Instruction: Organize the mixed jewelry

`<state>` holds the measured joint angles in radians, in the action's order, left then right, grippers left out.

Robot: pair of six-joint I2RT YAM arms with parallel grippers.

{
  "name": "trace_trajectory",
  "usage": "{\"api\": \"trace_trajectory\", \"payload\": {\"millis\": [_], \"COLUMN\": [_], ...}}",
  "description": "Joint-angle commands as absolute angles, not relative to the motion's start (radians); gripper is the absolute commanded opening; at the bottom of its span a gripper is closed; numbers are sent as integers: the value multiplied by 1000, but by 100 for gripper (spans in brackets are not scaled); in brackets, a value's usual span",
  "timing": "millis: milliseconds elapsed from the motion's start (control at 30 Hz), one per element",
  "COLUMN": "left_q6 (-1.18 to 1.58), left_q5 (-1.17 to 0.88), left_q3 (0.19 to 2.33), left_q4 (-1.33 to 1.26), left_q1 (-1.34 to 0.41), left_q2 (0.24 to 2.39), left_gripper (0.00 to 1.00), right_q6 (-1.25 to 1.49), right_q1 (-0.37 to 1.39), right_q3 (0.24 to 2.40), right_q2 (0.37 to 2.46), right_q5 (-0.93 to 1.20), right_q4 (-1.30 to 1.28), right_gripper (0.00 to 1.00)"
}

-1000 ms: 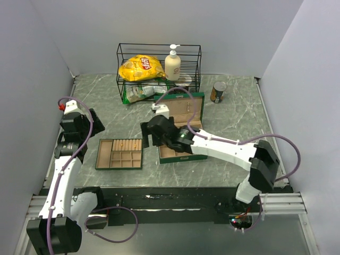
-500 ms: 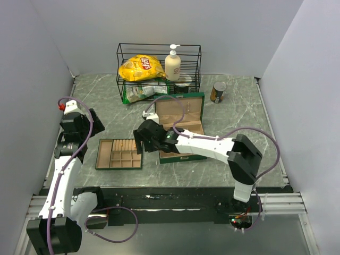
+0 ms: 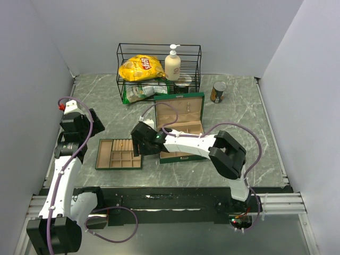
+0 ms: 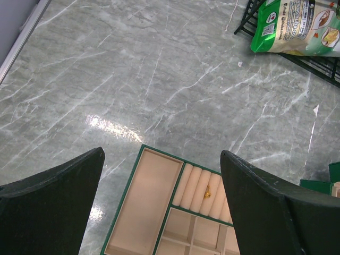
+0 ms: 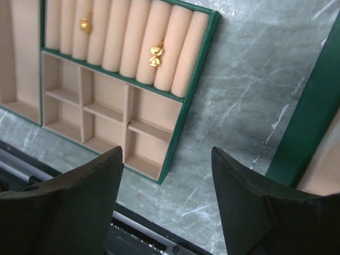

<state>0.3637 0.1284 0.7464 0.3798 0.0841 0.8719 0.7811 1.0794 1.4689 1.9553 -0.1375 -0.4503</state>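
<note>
Jewelry: one gold piece (image 5: 154,54) and a second gold piece (image 5: 85,23) sit in the tray (image 5: 199,64) rolls, ahead-left of the nearer right gripper (image 5: 167,154), its jaws apart and empty; the left gripper (image 4: 162,154) jaws gape wide.

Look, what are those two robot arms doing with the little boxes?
They are sorting jewelry. The right gripper hovers over the green compartment tray, its jaws apart and holding nothing. Two small gold pieces already sit in the tray's ring rolls. The left gripper hangs open past the tray's far-left corner, touching nothing. The open green jewelry box stands beside the tray.
</note>
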Motion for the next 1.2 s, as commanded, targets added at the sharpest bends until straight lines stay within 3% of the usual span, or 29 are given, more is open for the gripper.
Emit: {"api": "trace_trajectory", "payload": {"millis": [0,1167], "left_q6": [371,368], "left_q5": [129,117], "left_q3": [775,776], "left_q4": [354,356], "left_q1": [87,87], "left_q2": [850,859], "left_gripper": [96,96], "right_q6": [853,911], "right_q1": [1078,1078], "right_q3": [1535,1686], "right_q2": [1991,2177], "right_q5": [-185,-265], "right_q4": [-521,-635], "right_gripper": [71,53]}}
